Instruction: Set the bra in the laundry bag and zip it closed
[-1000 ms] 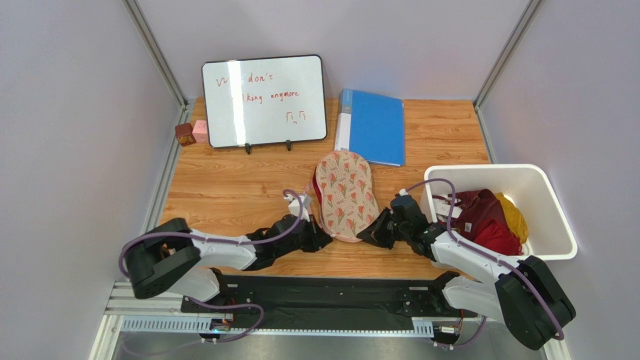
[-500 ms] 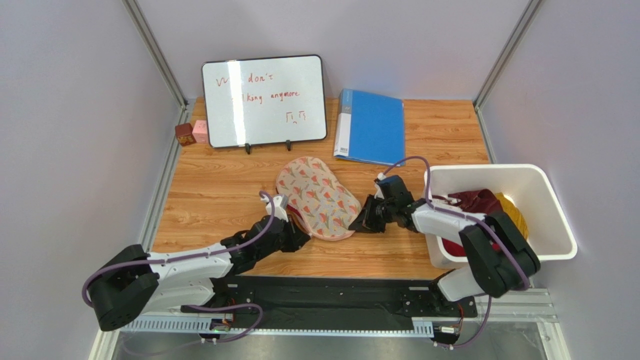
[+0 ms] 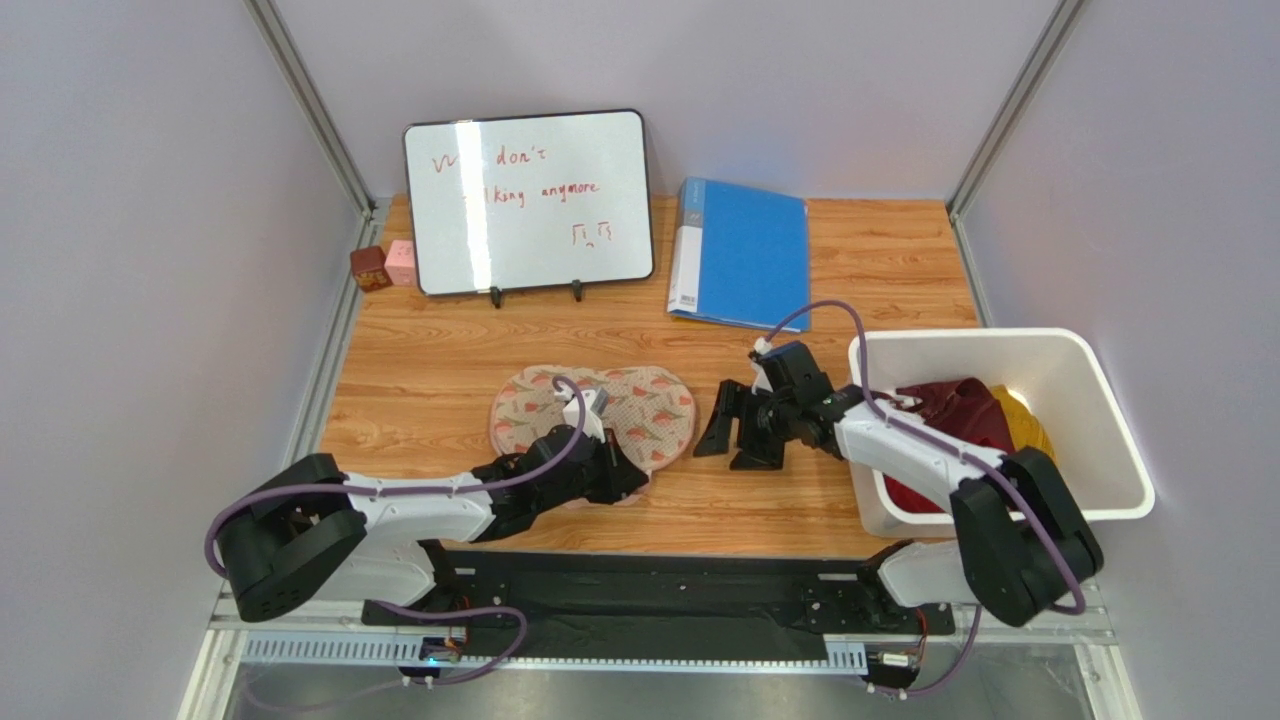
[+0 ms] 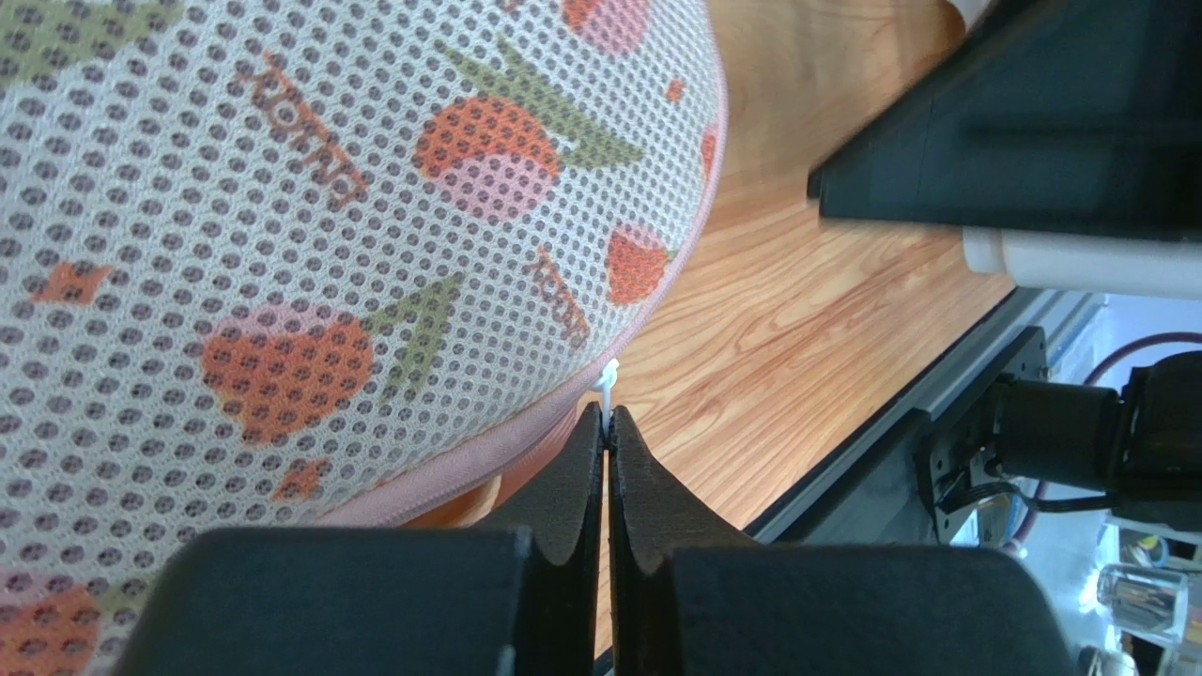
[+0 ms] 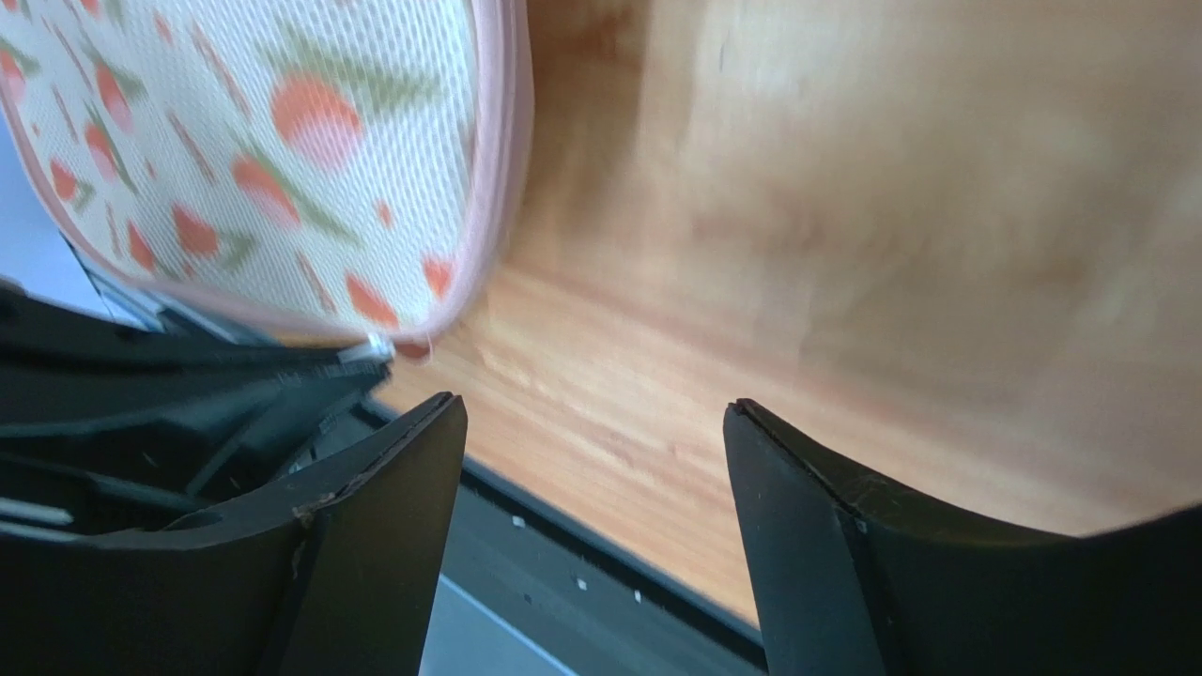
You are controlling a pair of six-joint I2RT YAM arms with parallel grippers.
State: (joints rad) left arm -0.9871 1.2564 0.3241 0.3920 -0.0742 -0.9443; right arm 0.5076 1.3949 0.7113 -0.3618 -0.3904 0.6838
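Observation:
The laundry bag (image 3: 594, 408), a cream mesh pouch with a pink and green print, lies flat in the middle of the table. My left gripper (image 3: 634, 471) sits at its near right edge. In the left wrist view the left gripper (image 4: 608, 416) is shut on the bag's small white zipper pull (image 4: 610, 380), beside the pink zipper trim (image 4: 466, 458). My right gripper (image 3: 736, 438) stands open just right of the bag, apart from it. The right wrist view shows the right gripper (image 5: 593, 409) with nothing between its jaws and the bag (image 5: 282, 141) beyond. The bra is hidden.
A white plastic bin (image 3: 999, 342) with red and yellow clothes (image 3: 962, 428) stands at the right. A whiteboard (image 3: 526, 200), a blue folder (image 3: 744, 252) and two small blocks (image 3: 383, 266) line the back. The table's near edge and black rail run just below the grippers.
The right gripper has let go of the bag and opened. The bag has swung left and now lies flat across the table, with the left gripper still shut at its edge.

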